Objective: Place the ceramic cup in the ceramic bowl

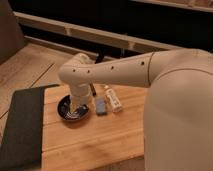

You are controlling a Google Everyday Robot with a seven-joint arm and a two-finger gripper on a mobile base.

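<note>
The dark ceramic bowl sits on the left part of a wooden board. My arm reaches in from the right, and its cream wrist points down over the bowl. The gripper is at the wrist's lower end, well above the bowl on its right side. The wrist hides most of it. The ceramic cup does not show apart from the arm. I cannot tell it from the pale sheen inside the bowl under the gripper.
A small blue object and a flat white tube-like bottle lie just right of the bowl. A dark mat borders the board's left edge. A wooden floor and a dark rail run behind. My own body fills the right side.
</note>
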